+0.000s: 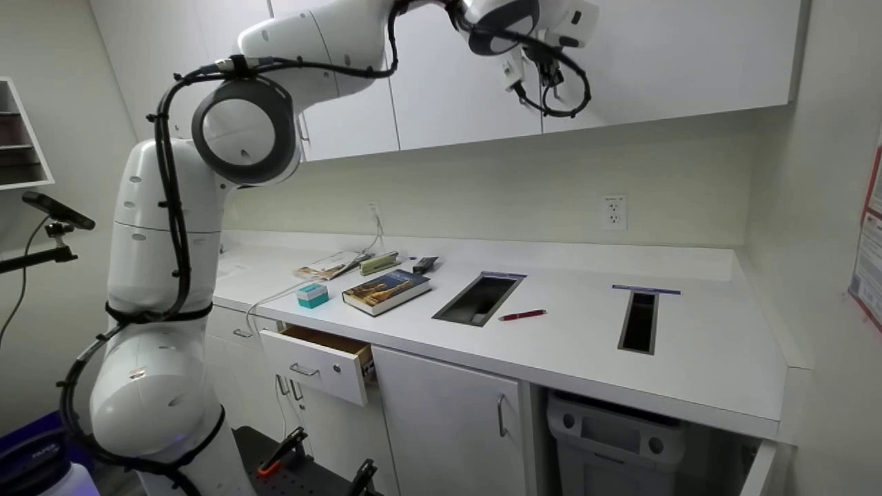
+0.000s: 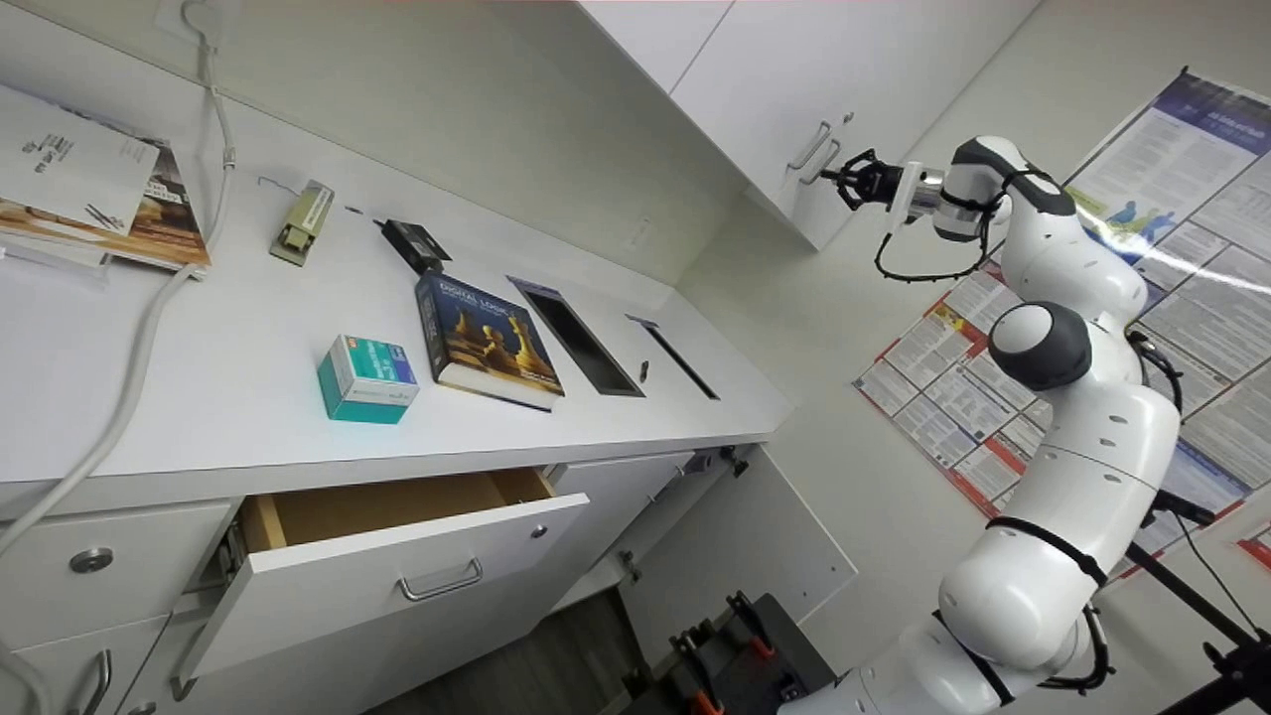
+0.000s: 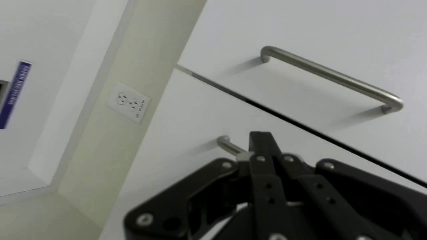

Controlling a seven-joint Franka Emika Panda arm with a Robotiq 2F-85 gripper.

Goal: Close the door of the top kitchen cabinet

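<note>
The white door shows in the wrist view with its silver bar handle. It is the end upper door beside the wall; it also shows in both exterior views. It looks about flush with the neighbouring upper door, with a thin dark gap between them. The top kitchen cabinet's inside is hidden behind it. My gripper is in front of this door, fingers together, covering most of the handle. Whether it touches the handle or door I cannot tell. In an exterior view, the gripper is right at the handles.
The neighbouring door's handle is close by. Below, the counter holds a book and a teal box. A drawer stands pulled out, and an under-counter door is open. A wall with posters is behind the arm.
</note>
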